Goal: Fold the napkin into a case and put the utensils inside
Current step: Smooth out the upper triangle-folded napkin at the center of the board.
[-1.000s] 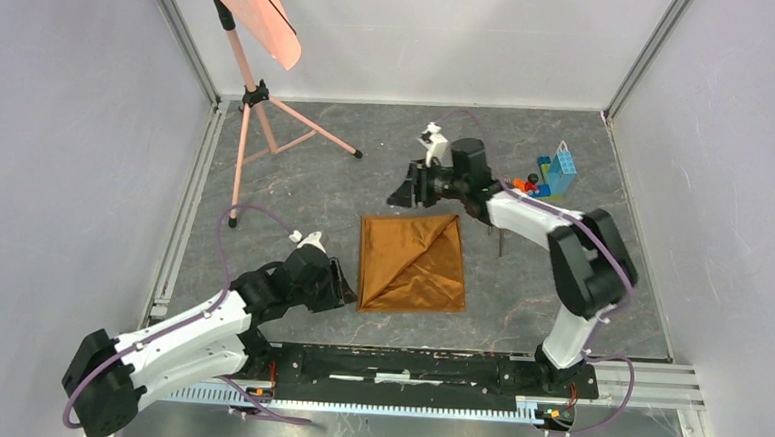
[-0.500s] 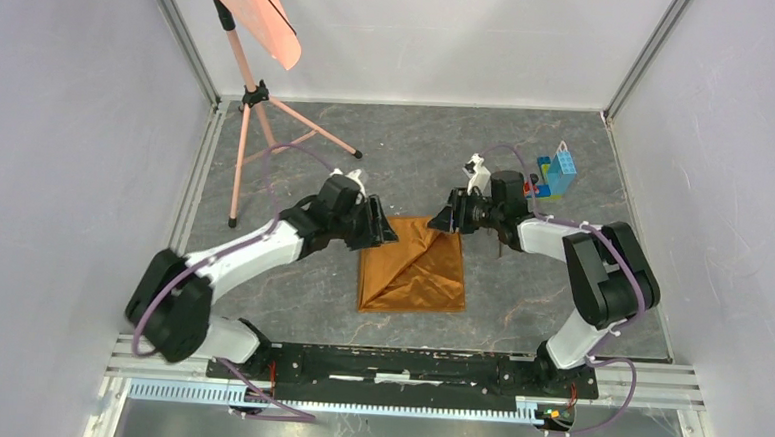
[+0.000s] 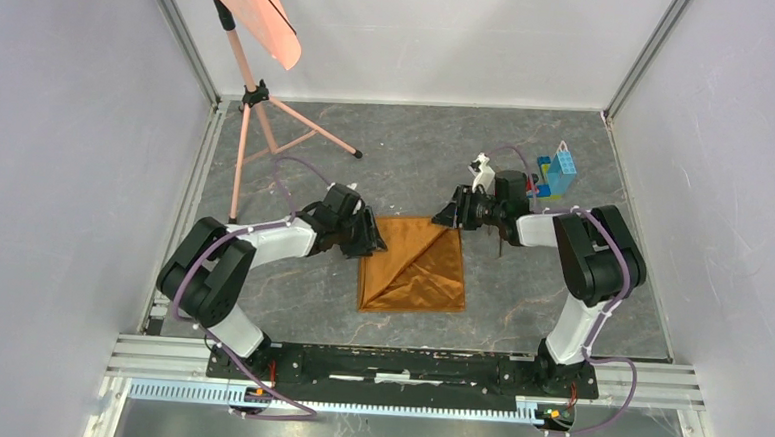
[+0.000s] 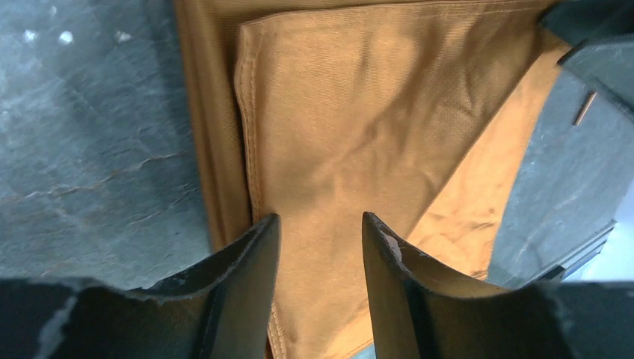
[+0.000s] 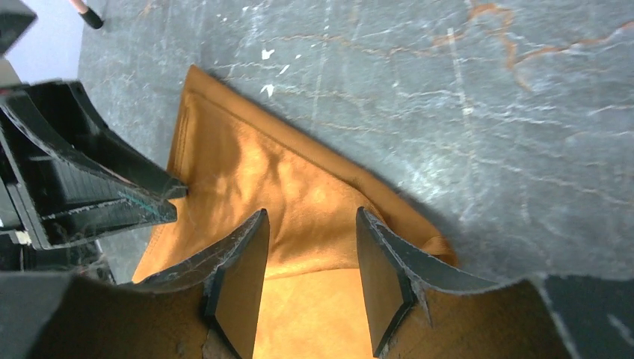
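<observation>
- Flat on the desk (image 3: 540, 287) between both arms: orange-brown napkin (image 3: 413, 270), square, with a diagonal fold.
- At its far-left corner: left end effector (image 3: 377, 240), jaws spread, nothing pinched.
- At its far-right corner: right end effector (image 3: 444, 214), likewise spread; equally near.

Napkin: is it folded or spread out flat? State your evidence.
Folded: the napkin shows a diagonal flap edge from above, and a hemmed layer overlies another up close.

left arm (image 3: 280, 241) and right arm (image 3: 535, 229) stretch inward toward each other, wrists low; left gripper (image 3: 373, 240) and right gripper (image 3: 443, 216) both stand with jaws parted.
</observation>
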Robot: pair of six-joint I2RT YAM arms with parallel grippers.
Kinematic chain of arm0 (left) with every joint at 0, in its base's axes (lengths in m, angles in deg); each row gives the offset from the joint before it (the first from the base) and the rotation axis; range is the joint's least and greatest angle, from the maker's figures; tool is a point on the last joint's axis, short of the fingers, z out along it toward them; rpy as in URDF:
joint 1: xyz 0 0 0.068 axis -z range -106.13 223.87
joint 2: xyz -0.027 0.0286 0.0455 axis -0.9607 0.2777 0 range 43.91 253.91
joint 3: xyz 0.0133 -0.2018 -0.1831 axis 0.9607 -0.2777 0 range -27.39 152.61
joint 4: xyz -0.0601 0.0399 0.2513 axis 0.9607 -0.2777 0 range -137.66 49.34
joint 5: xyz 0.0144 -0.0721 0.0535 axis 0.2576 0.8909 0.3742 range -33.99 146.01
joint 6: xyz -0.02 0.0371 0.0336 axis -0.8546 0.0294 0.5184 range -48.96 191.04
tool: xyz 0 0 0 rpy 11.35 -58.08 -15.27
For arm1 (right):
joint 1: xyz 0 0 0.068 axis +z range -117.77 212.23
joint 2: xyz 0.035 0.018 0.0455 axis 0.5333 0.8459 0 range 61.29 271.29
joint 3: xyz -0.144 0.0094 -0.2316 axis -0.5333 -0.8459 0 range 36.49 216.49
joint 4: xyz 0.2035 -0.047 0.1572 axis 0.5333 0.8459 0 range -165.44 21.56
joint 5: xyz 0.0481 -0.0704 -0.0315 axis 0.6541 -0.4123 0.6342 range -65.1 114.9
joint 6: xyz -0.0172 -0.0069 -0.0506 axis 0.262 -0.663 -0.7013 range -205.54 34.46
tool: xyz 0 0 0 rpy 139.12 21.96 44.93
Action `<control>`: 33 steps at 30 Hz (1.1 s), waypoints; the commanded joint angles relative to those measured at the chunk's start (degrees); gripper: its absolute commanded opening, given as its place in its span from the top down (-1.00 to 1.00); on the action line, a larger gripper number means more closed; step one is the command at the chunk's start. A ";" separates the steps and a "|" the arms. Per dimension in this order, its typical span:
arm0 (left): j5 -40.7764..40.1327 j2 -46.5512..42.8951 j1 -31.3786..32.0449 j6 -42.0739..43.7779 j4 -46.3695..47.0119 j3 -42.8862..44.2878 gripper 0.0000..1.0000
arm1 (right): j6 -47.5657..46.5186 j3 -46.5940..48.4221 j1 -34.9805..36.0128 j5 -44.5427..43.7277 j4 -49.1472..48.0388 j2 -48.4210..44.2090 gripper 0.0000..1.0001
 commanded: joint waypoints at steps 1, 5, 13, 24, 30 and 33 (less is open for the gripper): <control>-3.07 0.28 -0.71 2.87 3.72 -4.66 -0.05 | -2.80 3.70 -0.94 0.11 -2.15 3.22 -0.06; -1.12 -1.95 -0.69 3.70 2.76 -4.92 -0.05 | -4.29 5.20 -0.87 0.33 1.27 1.76 -0.06; -1.33 -8.86 -0.80 6.42 -5.51 3.42 -0.19 | -5.73 3.57 -0.87 -2.05 7.84 -7.08 -0.12; -17.80 3.03 -0.89 18.62 -19.83 18.41 -0.09 | -4.25 -1.87 -0.92 -1.86 4.86 -9.11 -0.10; -18.03 9.26 -0.98 19.56 -20.71 21.88 -0.04 | -5.88 -2.81 -0.92 -3.28 5.32 -9.08 -0.09; -18.84 11.48 -1.06 19.62 -20.74 22.51 0.06 | -6.71 -2.30 -0.92 -4.04 5.66 -8.67 -0.09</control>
